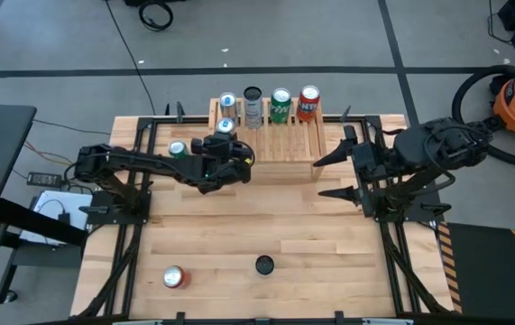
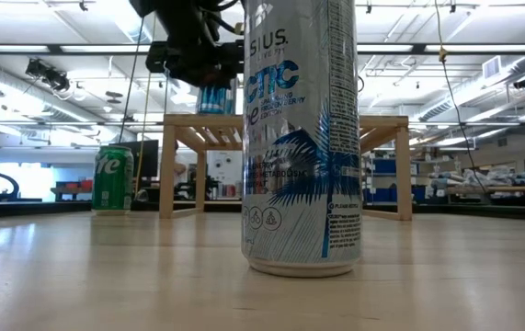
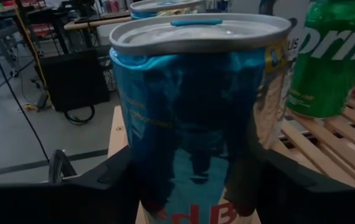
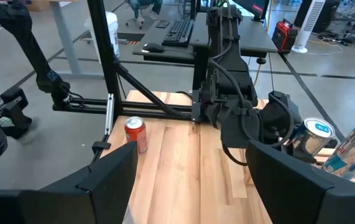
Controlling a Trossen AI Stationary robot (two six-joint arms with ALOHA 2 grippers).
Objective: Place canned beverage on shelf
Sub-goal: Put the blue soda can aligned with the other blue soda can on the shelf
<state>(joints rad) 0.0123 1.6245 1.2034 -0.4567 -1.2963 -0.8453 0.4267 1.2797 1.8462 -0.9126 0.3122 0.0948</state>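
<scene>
1. One tall white-and-blue printed beverage can is standing closest to the low camera on the pale wooden tabletop. It is blocking the middle of the low light-wood slatted shelf in that view.
2. The left gripper is pinching a blue aluminium can with a silver lid at the shelf's left front, just in front of another blue can.
3. Judging the step: the blue can should be sitting flat across the slats before the fingers are spreading. The withdrawal should then be running straight back, clear of the green soda can close beside it.
4. The right gripper is waiting by the shelf's right end, fingers spread and holding nothing.
5. Hidden: whether the can's base is touching the slats I cannot tell, since the wrist view is cutting it off and the low view is showing it only from far away.
</scene>
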